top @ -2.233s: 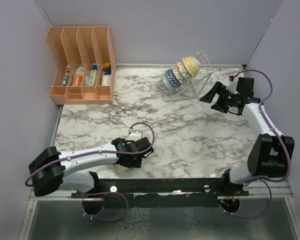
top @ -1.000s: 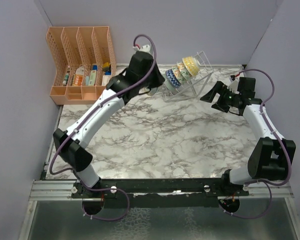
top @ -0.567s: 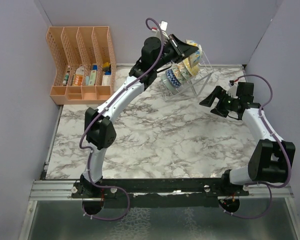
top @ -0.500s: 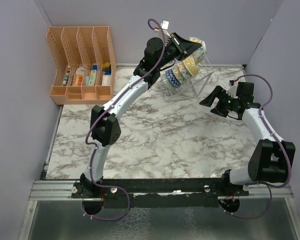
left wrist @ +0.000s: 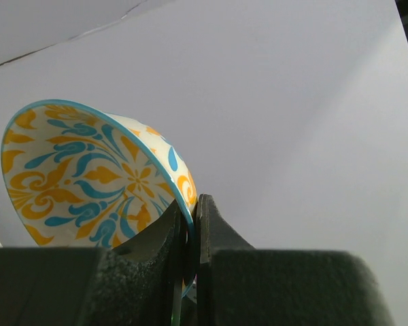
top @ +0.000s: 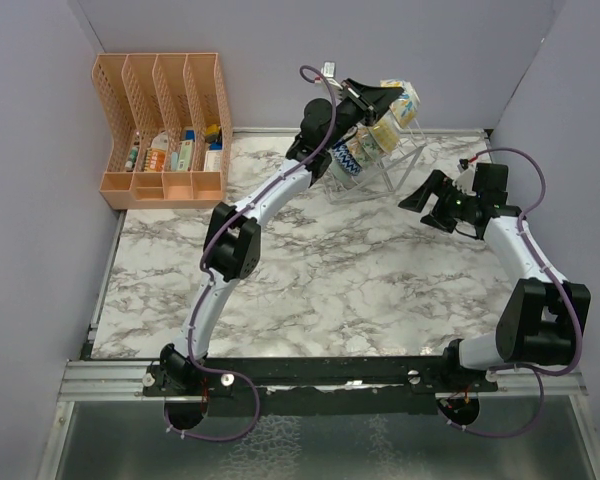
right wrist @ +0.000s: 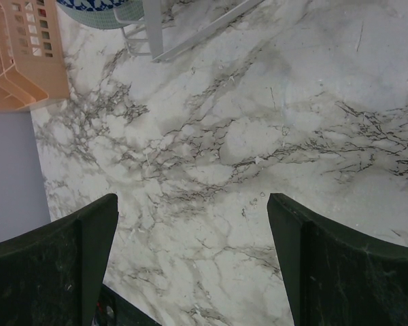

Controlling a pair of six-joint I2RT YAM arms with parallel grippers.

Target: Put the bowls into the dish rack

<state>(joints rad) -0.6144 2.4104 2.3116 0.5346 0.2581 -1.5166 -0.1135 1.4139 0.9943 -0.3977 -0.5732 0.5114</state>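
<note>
Blue-and-orange bowl (top: 405, 100) is up in the air at the far right end of the dish rack (top: 390, 172), over the prongs, not yet seated.

Left tool (left wrist: 190, 208) is nipped tight on the bowl's rim, one finger inside, one outside. Right tool (right wrist: 190, 200) is spread wide, holding nothing, hovering over the counter (top: 310, 270) just right of the rack.

Progress: other bowls (top: 348, 152) already stand on edge in the rack slots. Count uncertain, since the arm covers part. No loose bowl shows on the counter, so judged the last one. Lowering and release are left.

Orientation: bowl is held on edge, mouth turned sideways, not up. Round, so no long axis. Centre axis looks roughly level. Alignment with the row cannot be told.
</note>
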